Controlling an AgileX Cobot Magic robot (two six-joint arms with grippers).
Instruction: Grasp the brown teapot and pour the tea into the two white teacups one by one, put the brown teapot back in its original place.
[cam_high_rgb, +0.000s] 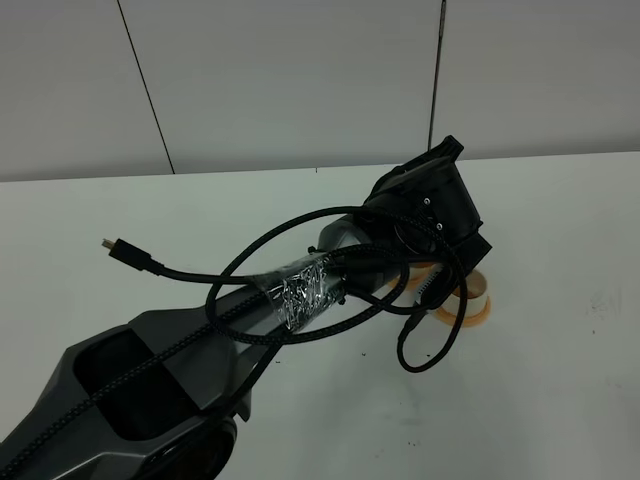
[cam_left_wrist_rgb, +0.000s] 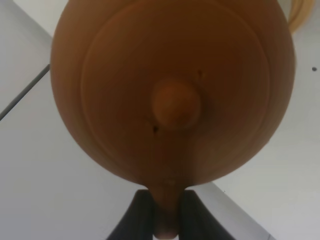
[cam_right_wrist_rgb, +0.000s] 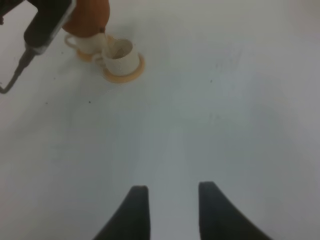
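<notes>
The brown teapot (cam_left_wrist_rgb: 170, 90) fills the left wrist view, lid and knob facing the camera. My left gripper (cam_left_wrist_rgb: 166, 222) is shut on its loop handle. In the right wrist view the teapot (cam_right_wrist_rgb: 90, 17) hangs tilted over the two white teacups, its spout at the nearer teacup (cam_right_wrist_rgb: 122, 52); the other teacup (cam_right_wrist_rgb: 84, 42) stands just behind. Each cup sits on an orange coaster plate. I cannot make out the tea. In the high view the left arm's wrist hides the teapot; one cup rim (cam_high_rgb: 479, 288) shows. My right gripper (cam_right_wrist_rgb: 172, 210) is open and empty, well away. The coaster plates are in view.
The left arm (cam_high_rgb: 300, 300) with looping black cables reaches across the white table (cam_high_rgb: 560, 400) to the right of centre. A loose cable plug (cam_high_rgb: 115, 247) hangs at the left. A grey wall stands behind the table's far edge.
</notes>
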